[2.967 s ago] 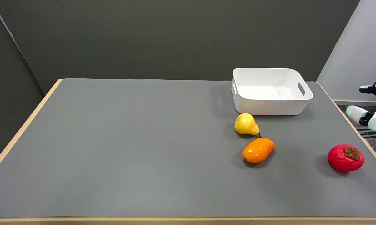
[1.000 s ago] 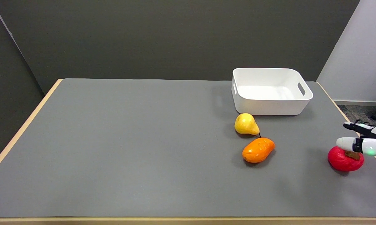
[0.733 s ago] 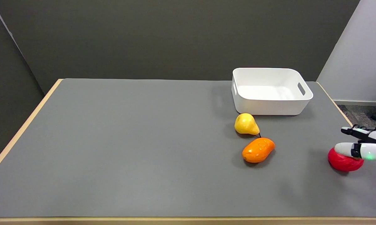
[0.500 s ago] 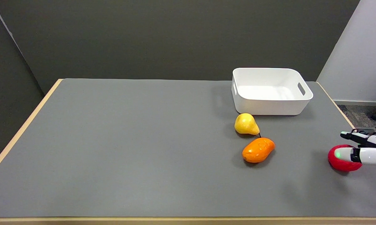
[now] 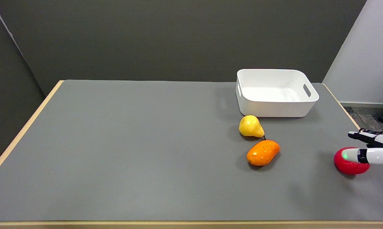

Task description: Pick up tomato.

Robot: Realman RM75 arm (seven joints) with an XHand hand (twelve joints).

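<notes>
Right hand (image 5: 371, 149) reaches in from the right edge, fingers spread, straddling the tomato (image 5: 349, 164); tomato sits directly beneath on the surface (image 5: 146, 152), not yet held.

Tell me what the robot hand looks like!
Only a bit of the robot hand peeks in at the right edge. Its fingers are smooth, rounded and white, with black parts at the joints. A little green light glows on one finger, and thin black cables loop along the top.
</notes>
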